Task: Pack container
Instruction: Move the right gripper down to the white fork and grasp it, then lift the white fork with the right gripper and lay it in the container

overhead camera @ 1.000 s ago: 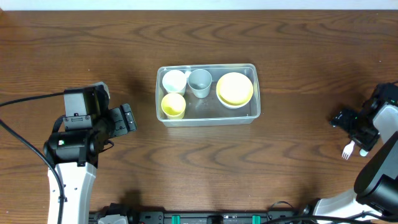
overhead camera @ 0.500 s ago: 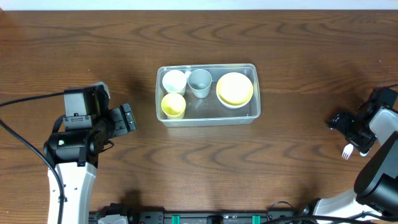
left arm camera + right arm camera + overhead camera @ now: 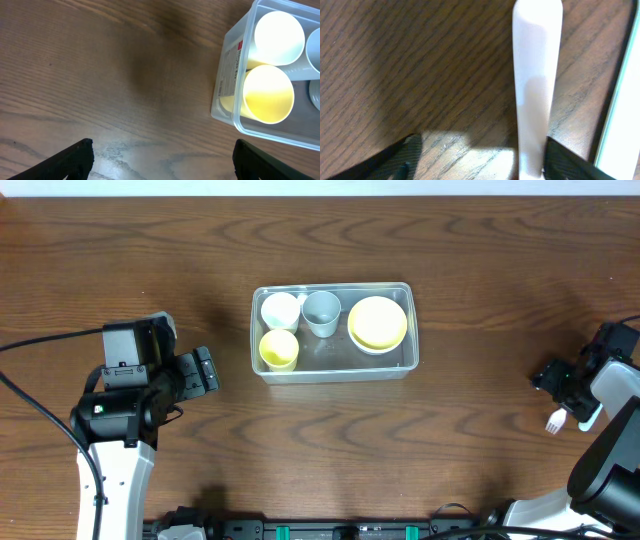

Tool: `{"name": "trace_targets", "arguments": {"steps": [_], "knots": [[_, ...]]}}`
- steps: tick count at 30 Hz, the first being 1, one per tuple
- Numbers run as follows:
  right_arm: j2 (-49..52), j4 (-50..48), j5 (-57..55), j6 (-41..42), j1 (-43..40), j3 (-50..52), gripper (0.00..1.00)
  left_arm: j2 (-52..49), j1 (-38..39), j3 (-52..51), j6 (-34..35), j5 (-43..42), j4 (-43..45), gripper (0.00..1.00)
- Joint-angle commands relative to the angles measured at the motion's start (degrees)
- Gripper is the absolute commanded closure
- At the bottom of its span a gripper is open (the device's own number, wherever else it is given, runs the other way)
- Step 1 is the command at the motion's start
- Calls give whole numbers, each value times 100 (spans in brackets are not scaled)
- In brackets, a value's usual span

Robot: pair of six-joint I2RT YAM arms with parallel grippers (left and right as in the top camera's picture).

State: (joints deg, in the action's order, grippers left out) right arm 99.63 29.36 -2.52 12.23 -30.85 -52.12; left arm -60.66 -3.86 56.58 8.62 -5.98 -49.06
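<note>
The clear container (image 3: 335, 358) sits mid-table and holds a white cup (image 3: 280, 309), a grey cup (image 3: 321, 312), a yellow cup (image 3: 279, 349) and a yellow bowl (image 3: 377, 322) stacked on a white one. My left gripper (image 3: 207, 370) hovers open to its left, with nothing between the fingers (image 3: 75, 157); the container's labelled wall (image 3: 227, 75) shows at upper right of the wrist view. My right gripper (image 3: 568, 398) is at the table's far right, open, straddling a white plastic fork (image 3: 555, 421). The fork handle (image 3: 535, 75) lies against the right-hand finger (image 3: 567, 162).
Bare wooden tabletop surrounds the container on all sides. A pale edge (image 3: 622, 115) runs along the right side of the right wrist view. The left arm's black cable (image 3: 45, 340) trails off to the left.
The right gripper's jaws have narrowed around the fork and the arm has shifted slightly. The left arm and the container's contents have not moved.
</note>
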Motion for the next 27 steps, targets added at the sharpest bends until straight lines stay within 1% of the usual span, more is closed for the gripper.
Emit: {"name": "trace_targets", "arguments": {"steps": [1, 4, 8, 11, 19, 27], "knots": [[190, 90, 109, -28, -15, 219, 33, -7, 4, -87, -15, 61, -17, 11], [190, 107, 109, -28, -15, 219, 43, -7, 4, -87, -15, 61, -15, 11], [190, 105, 111, -24, -15, 219, 59, -7, 4, -87, -15, 59, -15, 11], [190, 105, 133, -7, -15, 219, 67, -7, 4, -87, -13, 59, -15, 11], [190, 105, 151, -4, -15, 219, 78, -7, 4, -87, -15, 61, -9, 11], [190, 101, 153, -4, -15, 219, 84, -7, 4, -87, -15, 61, -9, 11]]}}
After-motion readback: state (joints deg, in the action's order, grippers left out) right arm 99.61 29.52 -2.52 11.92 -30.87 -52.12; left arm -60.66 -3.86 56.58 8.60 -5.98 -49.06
